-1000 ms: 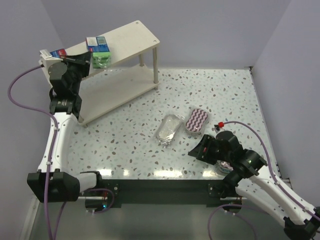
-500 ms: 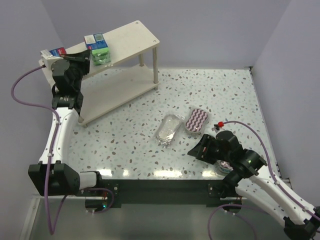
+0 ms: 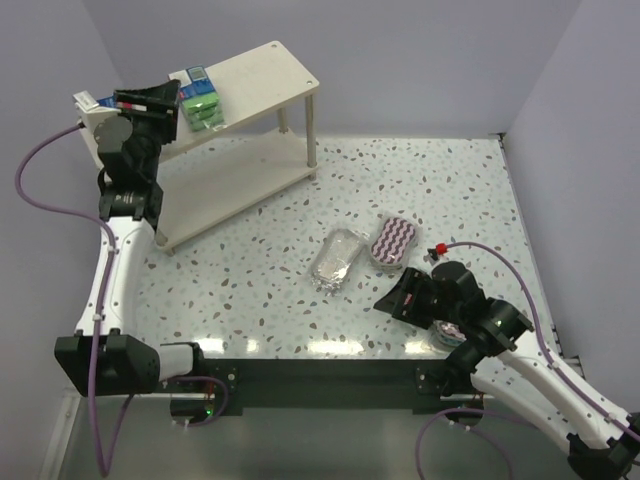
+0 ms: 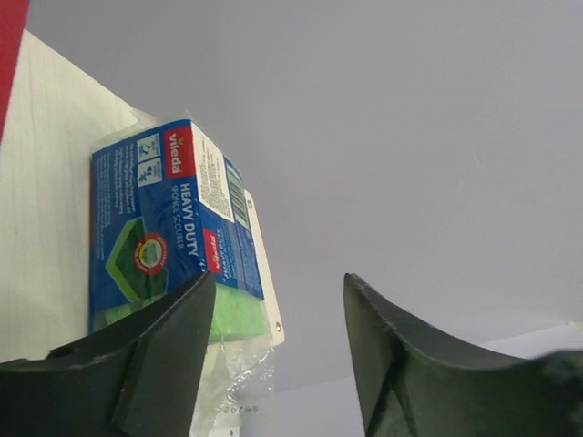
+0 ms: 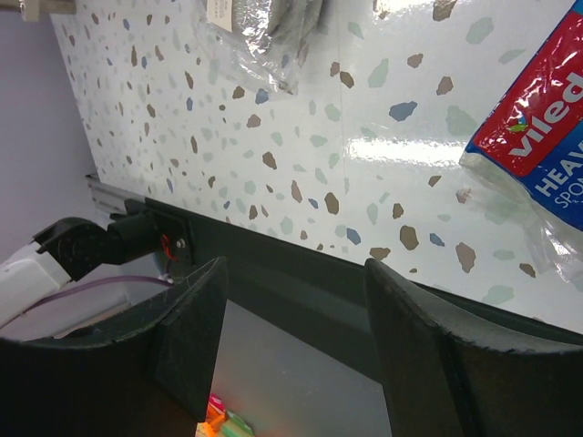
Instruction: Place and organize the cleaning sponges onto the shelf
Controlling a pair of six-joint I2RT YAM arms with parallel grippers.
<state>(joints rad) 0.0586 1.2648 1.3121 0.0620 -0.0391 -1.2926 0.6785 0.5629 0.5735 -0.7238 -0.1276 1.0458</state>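
The speckled table (image 3: 450, 190) carries the shelf (image 3: 262, 70), a silvery pack (image 3: 336, 258) and a striped oval pad (image 3: 394, 242) just beside it.

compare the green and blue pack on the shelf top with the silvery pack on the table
The green-and-blue pack sits on the top board of the shelf; the silvery pack lies out on the table. The green-and-blue pack has a blue printed label over green sponge; the silvery pack looks plain under clear wrap. Both are plastic-wrapped and roughly rectangular.
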